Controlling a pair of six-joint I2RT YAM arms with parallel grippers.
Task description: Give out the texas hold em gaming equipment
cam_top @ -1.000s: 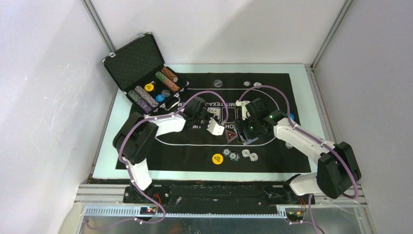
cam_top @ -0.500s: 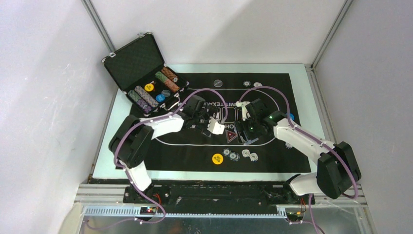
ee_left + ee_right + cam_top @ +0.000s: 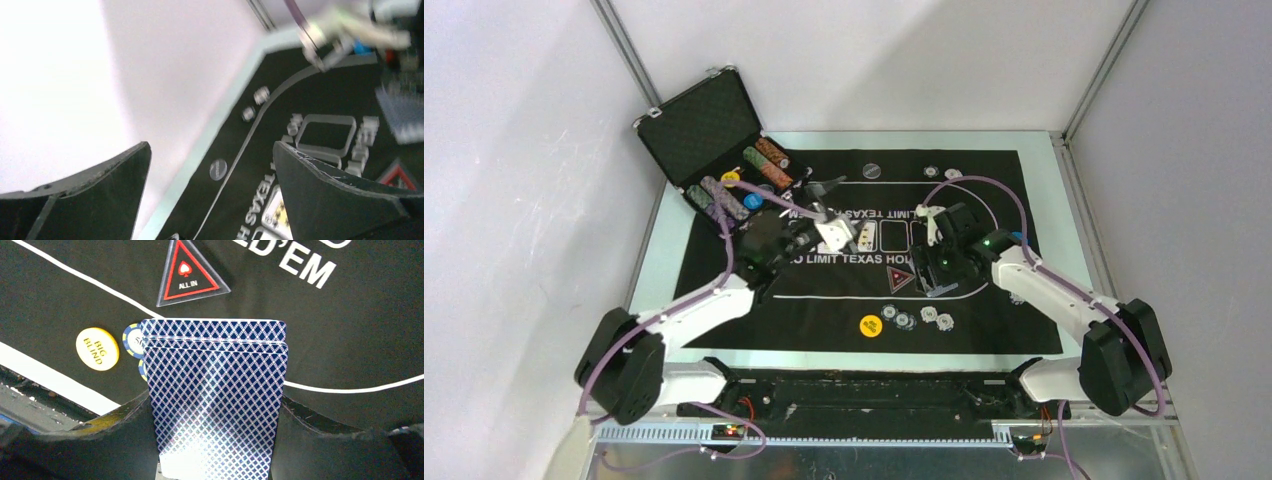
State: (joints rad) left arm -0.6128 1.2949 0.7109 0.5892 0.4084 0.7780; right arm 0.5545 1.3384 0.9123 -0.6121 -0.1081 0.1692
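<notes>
My right gripper [image 3: 215, 410] is shut on a deck of blue-backed playing cards [image 3: 216, 390], held just above the mat [image 3: 984, 320] right of centre; the deck [image 3: 935, 277] also shows from above. The red-black triangle marker [image 3: 187, 276] [image 3: 899, 279] lies just past it. A yellow disc [image 3: 871, 325] and five small chips [image 3: 926, 316] sit near the front. My left gripper [image 3: 211, 150] [image 3: 829, 205] hangs open and empty over the mat's centre-left. Beside it one face-up card [image 3: 277, 217] lies in a printed box. A black disc [image 3: 218, 169] and two chips [image 3: 261, 95] lie at the far edge.
The open black case [image 3: 724, 160] with rows of chips and a yellow and a blue disc stands at the back left. A blue disc [image 3: 1021, 240] lies by the right forearm. White walls close in on three sides.
My left gripper has opened wide, and the left arm has swung back and left, away from the centre of the mat. The right arm and its deck have stayed put.
</notes>
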